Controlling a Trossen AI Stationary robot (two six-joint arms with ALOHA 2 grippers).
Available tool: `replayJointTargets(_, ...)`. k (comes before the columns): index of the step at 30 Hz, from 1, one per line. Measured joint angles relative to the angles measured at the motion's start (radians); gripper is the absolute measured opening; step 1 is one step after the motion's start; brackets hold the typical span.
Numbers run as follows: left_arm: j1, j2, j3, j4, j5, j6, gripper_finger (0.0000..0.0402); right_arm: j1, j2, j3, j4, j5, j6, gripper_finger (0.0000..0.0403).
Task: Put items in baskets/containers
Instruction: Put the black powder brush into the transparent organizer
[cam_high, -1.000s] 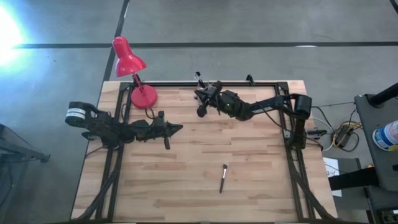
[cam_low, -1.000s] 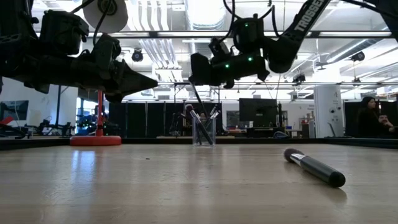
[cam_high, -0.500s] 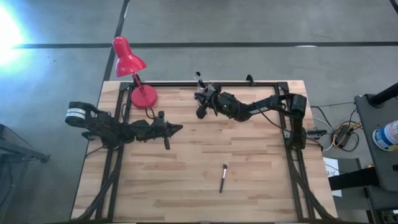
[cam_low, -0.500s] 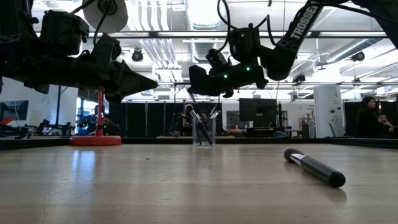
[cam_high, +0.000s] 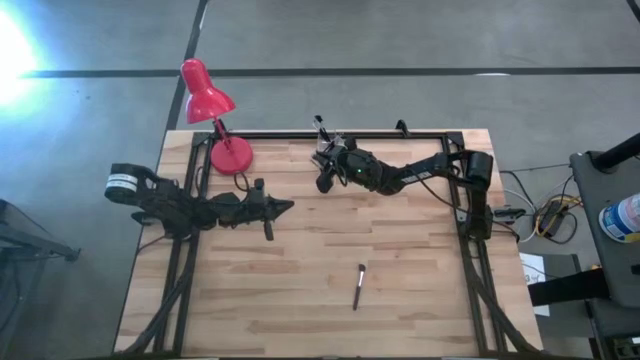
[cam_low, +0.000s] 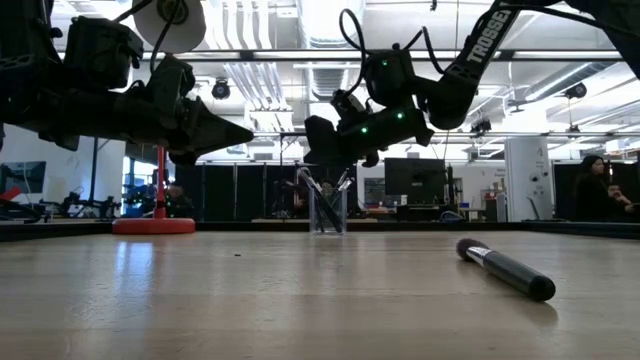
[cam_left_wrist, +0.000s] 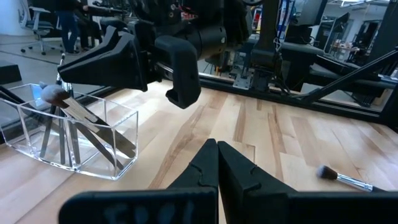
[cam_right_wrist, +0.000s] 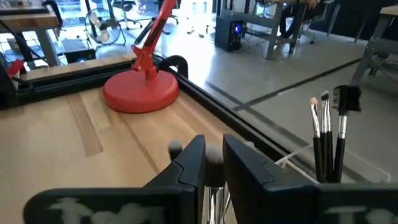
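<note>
A clear plastic container stands near the table's far edge with several thin brushes upright in it. It also shows in the left wrist view. My right gripper hangs just above the container, slightly open and empty. In the low view my right gripper tips down toward the container. One more brush lies flat on the wood nearer the front. My left gripper hovers shut and empty over the table's left middle. My right gripper holds nothing between its two parted fingers; a brush is free below them. The fingers slant slightly downward, coming from the table's right. The brush slants down below the fingers, and its lower end stands inside the container.
A red desk lamp stands on its round base at the far left, close to the container. A black frame rail runs along the table's far edge. Bare wood lies around the loose brush at the front.
My right gripper has sunk toward the container and tipped its fingers further down. The brush it has let go of has gone lower with it, deeper into the container.
</note>
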Motion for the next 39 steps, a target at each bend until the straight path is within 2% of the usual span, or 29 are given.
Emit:
replayJointTargets(9, 0.000, 0.000, 0.000, 0.000, 0.000, 0.000, 0.0000, 0.001, -0.045, 0.000, -0.062, 0.001, 0.012, 0.0054)
replayJointTargets(13, 0.000, 0.000, 0.000, -0.001, 0.000, 0.000, 0.0000, 0.003, -0.123, 0.000, -0.206, 0.000, 0.022, 0.0045)
replayJointTargets(18, 0.000, 0.000, 0.000, -0.009, 0.000, 0.000, 0.0000, 0.037, -0.226, -0.005, -0.401, 0.000, 0.027, 0.0015)
replayJointTargets(22, 0.000, 0.000, 0.000, -0.012, 0.000, -0.002, 0.0000, 0.113, -0.299, -0.036, -0.542, 0.012, 0.044, 0.0009)
replayJointTargets(29, 0.000, 0.000, 0.000, -0.021, 0.003, -0.003, 0.0000, 0.333, -0.404, -0.050, -0.922, 0.234, 0.166, 0.0008)
replayJointTargets(34, 0.000, 0.000, 0.000, -0.023, 0.011, -0.008, 0.0000, 0.472, -0.425, -0.050, -1.079, 0.238, 0.315, 0.0008)
replayJointTargets(39, 0.000, 0.000, 0.000, -0.025, 0.062, -0.025, 0.0000, 0.590, -0.410, -0.050, -1.171, 0.221, 0.429, 0.0008)
